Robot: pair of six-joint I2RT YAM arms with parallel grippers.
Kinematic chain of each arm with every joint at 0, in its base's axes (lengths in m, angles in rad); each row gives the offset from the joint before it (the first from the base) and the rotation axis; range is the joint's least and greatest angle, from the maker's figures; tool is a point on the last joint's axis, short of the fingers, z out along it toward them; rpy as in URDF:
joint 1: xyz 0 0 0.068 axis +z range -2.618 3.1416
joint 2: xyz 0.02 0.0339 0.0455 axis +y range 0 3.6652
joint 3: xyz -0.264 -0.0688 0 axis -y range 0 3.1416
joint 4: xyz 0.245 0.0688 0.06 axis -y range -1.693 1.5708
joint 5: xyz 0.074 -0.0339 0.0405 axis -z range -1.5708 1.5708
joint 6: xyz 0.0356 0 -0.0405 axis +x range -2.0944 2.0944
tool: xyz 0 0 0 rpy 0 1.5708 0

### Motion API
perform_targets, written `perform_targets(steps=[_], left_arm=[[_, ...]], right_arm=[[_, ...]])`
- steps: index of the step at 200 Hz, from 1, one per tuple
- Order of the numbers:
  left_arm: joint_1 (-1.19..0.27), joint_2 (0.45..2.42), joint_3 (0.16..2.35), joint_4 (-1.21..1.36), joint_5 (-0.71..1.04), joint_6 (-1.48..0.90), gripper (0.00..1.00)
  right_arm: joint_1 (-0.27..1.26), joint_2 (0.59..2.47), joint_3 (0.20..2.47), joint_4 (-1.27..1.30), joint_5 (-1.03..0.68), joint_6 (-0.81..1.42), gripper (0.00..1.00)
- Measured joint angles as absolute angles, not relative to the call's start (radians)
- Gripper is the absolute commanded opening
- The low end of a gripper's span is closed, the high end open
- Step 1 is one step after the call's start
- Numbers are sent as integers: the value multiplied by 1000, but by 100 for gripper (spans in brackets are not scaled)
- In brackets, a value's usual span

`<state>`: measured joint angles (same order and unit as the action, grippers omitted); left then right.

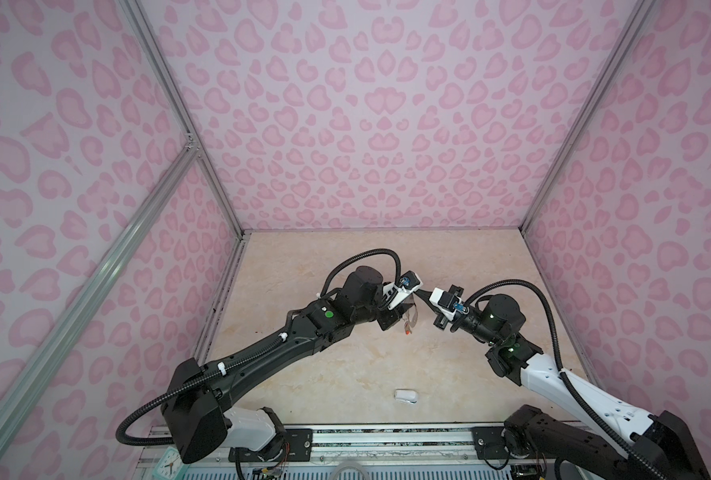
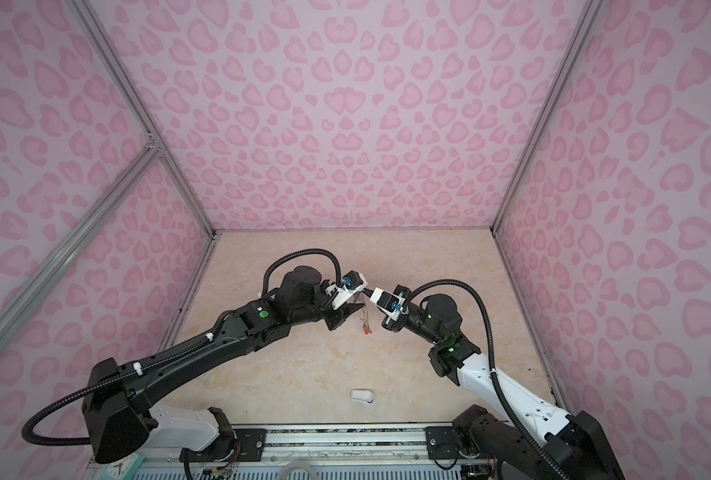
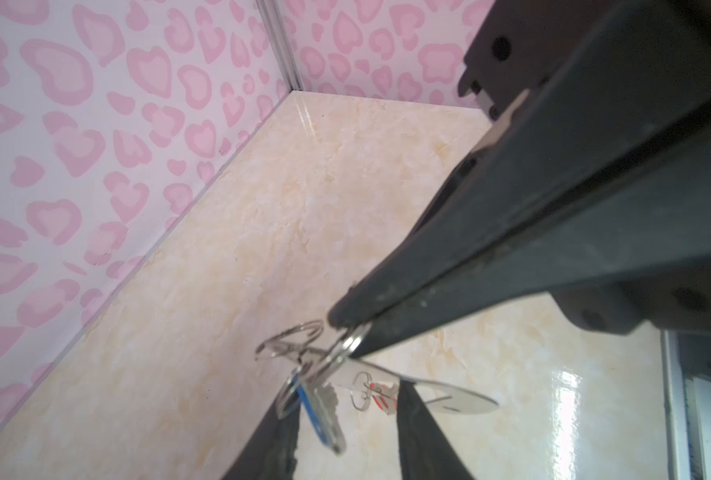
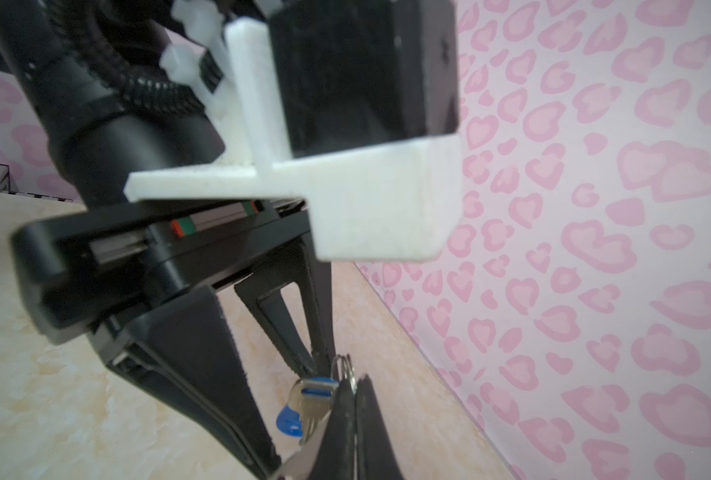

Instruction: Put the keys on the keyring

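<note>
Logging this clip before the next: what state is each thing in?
Right end effector: shut on a wire ring.
Left end effector: fingers apart, grip unclear.
Flat grey-brown keyring plate: held in the air.
Silver key with blue tag: hanging beside the pinched ring.
Silver key with orange-red tag: hanging at the plate.
Small white rounded object: lying on the beige tabletop.

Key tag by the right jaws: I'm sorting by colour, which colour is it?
The key tag is blue, clearest in the right wrist view.
</note>
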<state>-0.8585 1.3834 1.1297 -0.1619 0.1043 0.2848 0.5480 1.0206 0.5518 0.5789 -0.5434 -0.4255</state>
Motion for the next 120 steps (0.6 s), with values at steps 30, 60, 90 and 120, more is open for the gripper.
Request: perform_targets(steps=[30,60,90,120], left_arm=[[-859,1384,1130,-146,68,268,25],[-864,1384,1130,-131,56,268,9],[-865,1384,1130,-127,56,272,3],[-868,1393,1130,-123,60,274,3]], right_arm=[[548,1026,556,578,-543,-421,0],[548,1032,562,578,-536,-410,0],[548,1036,567,578,-518,-401,0],[548,1038,567,579,-498,-384,0]])
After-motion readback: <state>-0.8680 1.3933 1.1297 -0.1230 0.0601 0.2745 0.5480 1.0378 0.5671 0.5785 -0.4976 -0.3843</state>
